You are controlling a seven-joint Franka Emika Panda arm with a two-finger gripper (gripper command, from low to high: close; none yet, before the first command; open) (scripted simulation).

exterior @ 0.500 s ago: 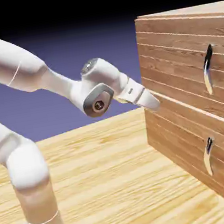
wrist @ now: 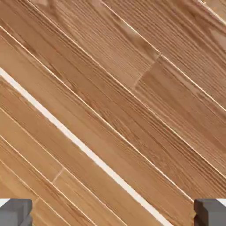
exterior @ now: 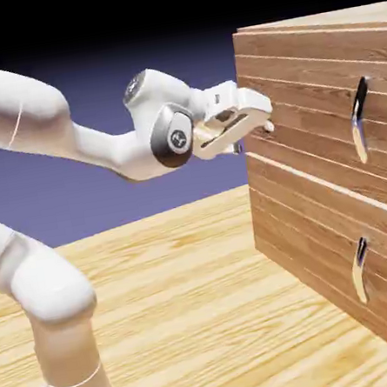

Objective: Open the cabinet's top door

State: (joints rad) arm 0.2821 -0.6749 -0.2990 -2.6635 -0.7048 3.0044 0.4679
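Tool [wrist: 113,212] was wide w/ nothing btwn the tips, up near the top door [exterior: 305,100] but short of its handle [exterior: 361,120]. Door sat above the lower door [exterior: 323,238] on the cabinet [exterior: 320,25], w/ the handle toward the ext. view's right. Hand cam showed only planks and a pale seam, rolled askew, no handle. Main risk: sliding across w/o backing off 1st could scrape a fingertip on the wood; w/ that roll uncorrected, the tips might miss or knock the handle.

The cabinet [exterior: 308,117] is reddish-brown with streaked grain.
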